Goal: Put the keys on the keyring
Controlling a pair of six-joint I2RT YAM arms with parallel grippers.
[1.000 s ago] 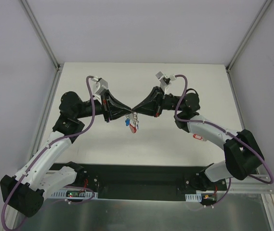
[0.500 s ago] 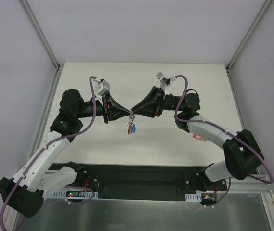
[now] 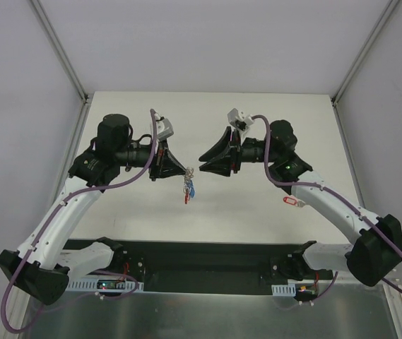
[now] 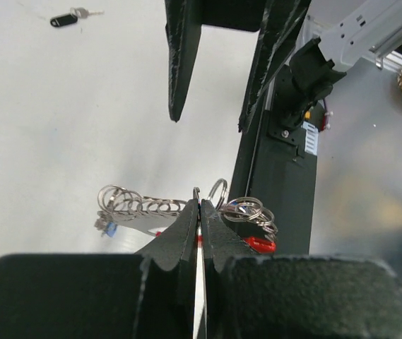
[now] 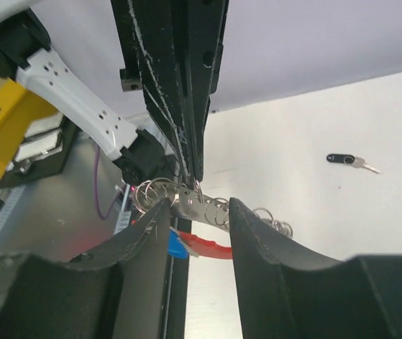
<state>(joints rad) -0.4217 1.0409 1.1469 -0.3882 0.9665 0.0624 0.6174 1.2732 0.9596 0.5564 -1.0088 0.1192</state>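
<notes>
**Change noted.** Half a second ago both arms met tip to tip at the keyring (image 3: 187,188), above the middle of the counter (image 3: 257,113). The right gripper (image 3: 201,162) has since backed off towards its own side. Its jaws now stand spread with nothing between them, just clear of the ring. The left gripper (image 3: 184,171) has drawn back slightly and carries the load alone. Its jaws are pressed together on a metal part at the top of the keyring, as both wrist views confirm. The ring hangs below them in the air, with its cluster of small split rings, red band and blue tags dangling free.

**Bearing on the task.** I judge the hand-over not yet settled: the left arm is the holder for now and the right gripper is closing again near the ring. One black-headed key (image 4: 66,19) lies flat on the counter, well apart from the ring and not threaded. I cannot tell whether any such key already hangs among the split rings. The red-tagged key (image 3: 292,202) lies on the counter beside the right arm, untouched. I assess the task as incomplete, with at least one key outstanding.

**Markings.** I can read no brand, label or lettering in any view. The blue tags and the red tag are too small or too blurred to show text. The arm housings show no legible print.
</notes>
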